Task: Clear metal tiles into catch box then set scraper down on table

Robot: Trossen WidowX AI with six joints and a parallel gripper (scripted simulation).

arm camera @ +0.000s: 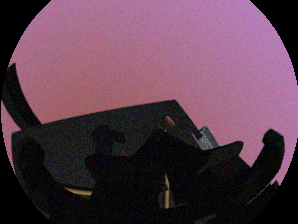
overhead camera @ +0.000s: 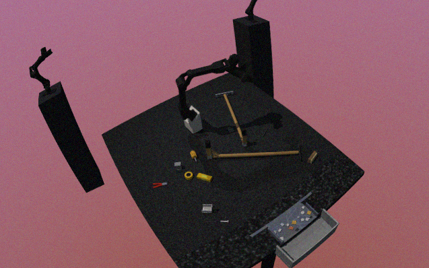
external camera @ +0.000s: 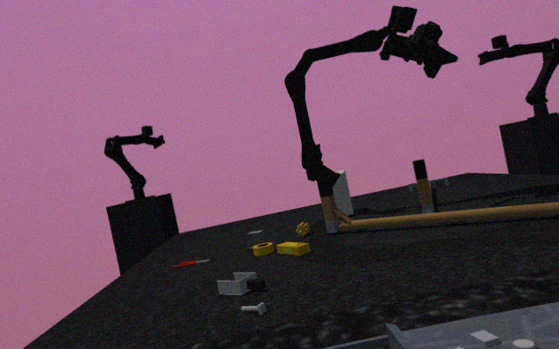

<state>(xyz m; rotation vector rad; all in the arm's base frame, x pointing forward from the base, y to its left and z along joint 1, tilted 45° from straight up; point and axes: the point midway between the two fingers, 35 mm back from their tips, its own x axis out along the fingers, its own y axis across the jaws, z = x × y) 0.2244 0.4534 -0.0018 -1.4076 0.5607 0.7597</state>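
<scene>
My gripper [overhead camera: 248,79] [external camera: 455,59] [arm camera: 157,132] is shut and empty, high above the table's far part. Two long wooden-handled tools lie on the table, each with an upright grip. One tool [overhead camera: 259,155] [external camera: 474,216] lies crosswise, its thin dark head at the right. The other tool [overhead camera: 233,112] points away, its wide grey head at the far end. I cannot tell which is the long scraper. Several white, orange and dark tiles [overhead camera: 293,222] [external camera: 484,337] lie on the steel plate [overhead camera: 289,217] [external camera: 443,328]. The grey catch box [overhead camera: 313,238] adjoins it at the table's edge.
A wooden block [overhead camera: 312,157] lies beyond the crosswise tool's head. A yellow box [overhead camera: 204,177] [external camera: 293,248], tape roll [overhead camera: 188,175] [external camera: 263,249], red pliers [overhead camera: 158,185] [external camera: 190,263] and a grey bracket [overhead camera: 207,208] [external camera: 232,287] lie left. Two other arms stand on dark pillars.
</scene>
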